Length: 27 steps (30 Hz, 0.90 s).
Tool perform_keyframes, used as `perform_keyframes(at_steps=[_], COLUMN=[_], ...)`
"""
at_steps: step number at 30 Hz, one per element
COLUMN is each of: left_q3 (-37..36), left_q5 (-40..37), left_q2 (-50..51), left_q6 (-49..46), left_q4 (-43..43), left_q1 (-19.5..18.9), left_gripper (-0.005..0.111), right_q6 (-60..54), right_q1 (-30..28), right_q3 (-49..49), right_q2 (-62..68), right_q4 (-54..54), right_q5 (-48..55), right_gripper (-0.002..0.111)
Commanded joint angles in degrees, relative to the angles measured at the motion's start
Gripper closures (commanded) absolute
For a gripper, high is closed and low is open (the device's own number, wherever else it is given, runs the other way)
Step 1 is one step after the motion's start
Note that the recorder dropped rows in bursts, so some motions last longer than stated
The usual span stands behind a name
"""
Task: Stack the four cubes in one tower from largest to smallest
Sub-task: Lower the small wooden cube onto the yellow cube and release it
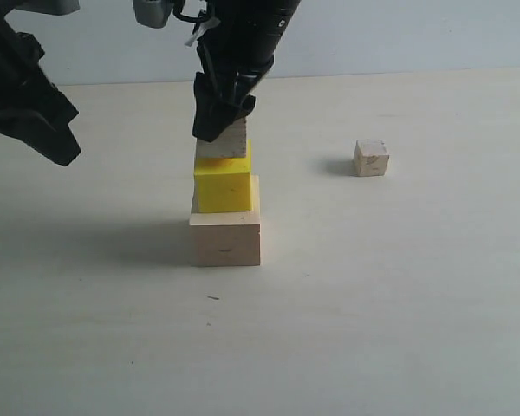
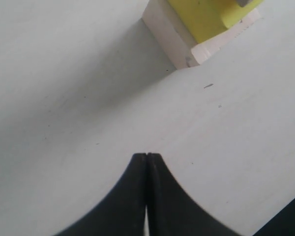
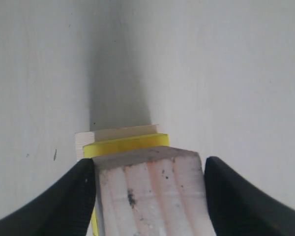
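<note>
tower going up mid-counter: the large pale wooden cube (image 1: 225,241) sits flat on the counter (image 1: 399,312), the yellow cube (image 1: 223,186) is square on top of it, and the grain-lined cube (image 1: 229,144) is third. in the exterior view its underside meets the yellow top. the stack's long axis runs straight up, with no lean showing. the yellow one sits a touch to the left, so a strip of the big cube's top shows on the right. in the right wrist view the grain stripes run lengthwise between the two black fingers (image 3: 73,201).

the right arm (image 1: 243,43) reaches down from above, and the right jaws are clamped on the grain-lined cube, one finger on each side face.

the small pale wooden cube (image 1: 370,159) sits alone on the counter, well apart to the right, upright and untouched.

the left arm (image 1: 26,95) hangs off to the left, clear of the stack, with the left jaws pressed together on nothing.
</note>
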<state>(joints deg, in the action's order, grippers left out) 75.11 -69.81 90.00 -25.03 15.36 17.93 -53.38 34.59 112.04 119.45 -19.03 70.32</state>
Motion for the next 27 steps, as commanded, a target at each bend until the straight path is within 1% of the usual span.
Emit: perform_keyframes(at_steps=[1,20,23,26,27], left_q3=[0.1,0.1,0.1,0.1,0.1], left_q5=[0.7,0.7,0.7,0.7,0.7], left_q2=[-0.7,-0.7,-0.7,-0.7,-0.7], left_q6=[-0.3,-0.3,-0.3,-0.3,-0.3], left_q4=[0.3,0.3,0.3,0.3,0.3], left_q1=[0.1,0.1,0.1,0.1,0.1], left_gripper=[0.107,0.107,0.107,0.107,0.107], right_q6=[-0.4,1.4,2.5,2.5,2.5], right_q1=[0.1,0.1,0.1,0.1,0.1], right_q3=[0.3,0.3,0.3,0.3,0.3], right_q2=[-0.3,-0.3,-0.3,-0.3,-0.3], right_q4=[-0.3,-0.4,-0.4,-0.4,-0.4], right_q5=[-0.4,-0.4,-0.4,-0.4,-0.4], right_gripper=[0.108,0.108,0.101,0.088,0.082])
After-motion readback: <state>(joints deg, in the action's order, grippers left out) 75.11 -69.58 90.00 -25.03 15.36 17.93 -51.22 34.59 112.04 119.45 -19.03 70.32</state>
